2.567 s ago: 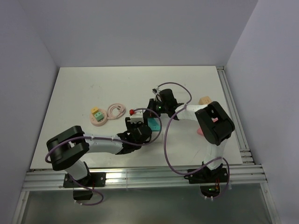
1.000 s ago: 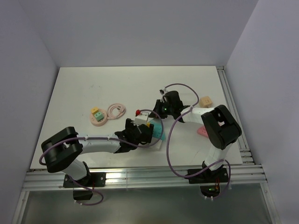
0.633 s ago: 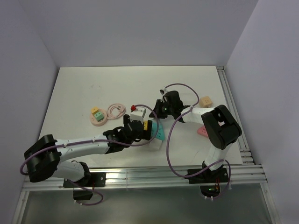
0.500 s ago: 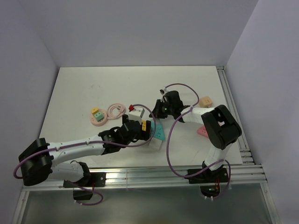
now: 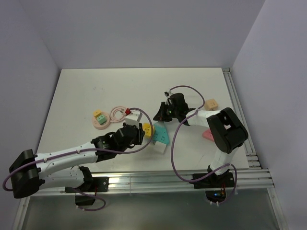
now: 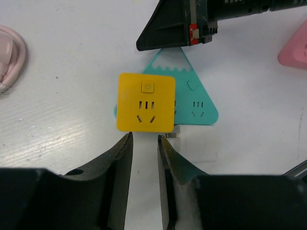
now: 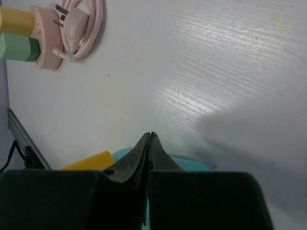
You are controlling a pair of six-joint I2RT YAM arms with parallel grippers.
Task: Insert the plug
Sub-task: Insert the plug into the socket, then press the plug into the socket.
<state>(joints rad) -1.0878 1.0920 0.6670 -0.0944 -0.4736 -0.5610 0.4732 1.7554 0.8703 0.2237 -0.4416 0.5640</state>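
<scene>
One small mint-green plug [image 5: 102,119] stood at the far left of the table on a pink round base [image 5: 99,126], touching a yellow piece [image 5: 97,114] on the same base. Whether its prongs were seated in the base could not be told. Just to the right lay a coiled pink cable [image 5: 118,113]. Further right, and nearer to the arm bases, the left gripper [image 6: 144,143] hovered just beside a yellow socket cube [image 6: 146,101]. Its fingers were drawn close, with only a narrow strip of table between them, and they pinched nothing. The cube covered the left part of a teal triangular socket board [image 6: 196,103], its holes facing up. At the far side of this board the right gripper [image 7: 149,139] had its fingers pressed fully together, empty, with the tip over the edge of the board. So the plug lay to the left of both tools and well apart from the sockets, and the left gripper was the nearer one. In the overhead view the plug and its yellow neighbour made a short diagonal row, so the left gripper would probably need to open first and turn its wrist to take the plug alone.
</scene>
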